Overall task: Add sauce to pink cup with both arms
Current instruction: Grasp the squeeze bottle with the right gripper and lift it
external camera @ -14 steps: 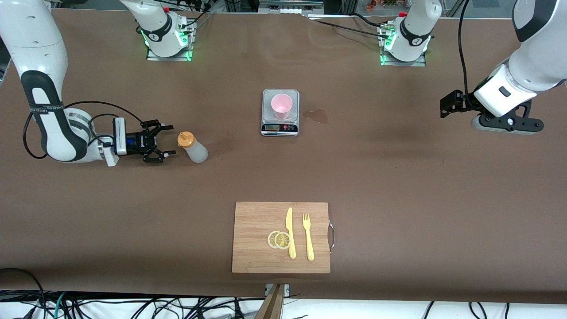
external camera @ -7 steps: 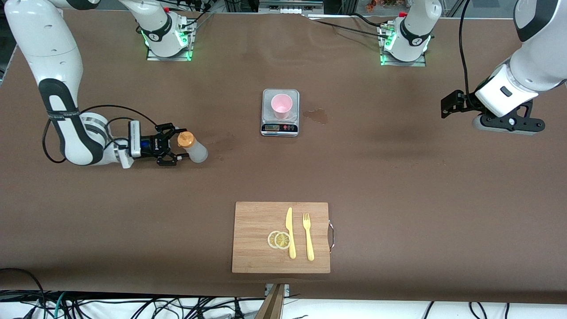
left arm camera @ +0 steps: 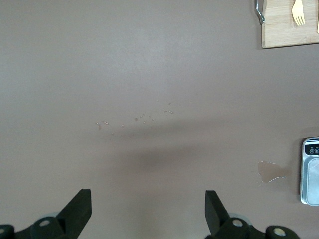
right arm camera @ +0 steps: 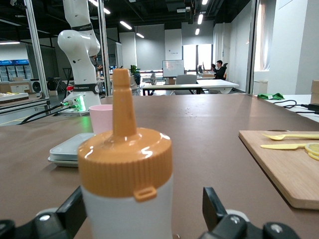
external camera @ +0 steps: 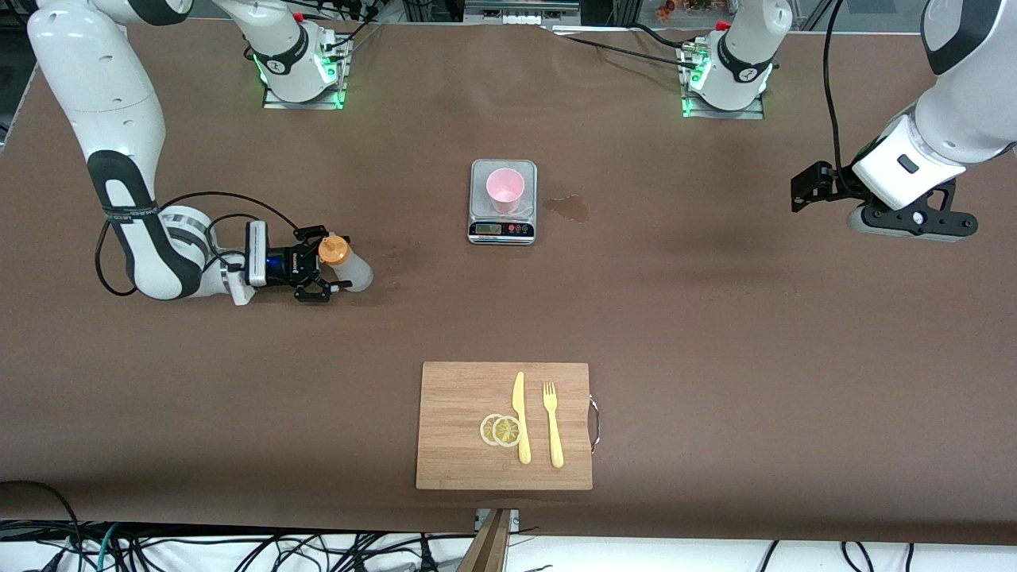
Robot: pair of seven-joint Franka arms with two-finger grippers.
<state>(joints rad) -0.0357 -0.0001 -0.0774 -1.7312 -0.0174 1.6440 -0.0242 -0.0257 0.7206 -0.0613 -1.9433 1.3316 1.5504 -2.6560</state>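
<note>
both end effector (external camera: 330,273) fingers astride sauce (external camera: 343,263)

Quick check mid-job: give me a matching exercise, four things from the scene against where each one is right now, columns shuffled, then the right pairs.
Things:
1. pink cup
2. sauce bottle
3. lemon slices
4. left claw

Places:
A. on the cutting board, beside the yellow knife
B. up over bare table at the left arm's end, open, waiting
C. on the grey scale
D. upright on the table between the open fingers of the right claw

Pairs: 1-C, 2-D, 3-A, 4-B
</note>
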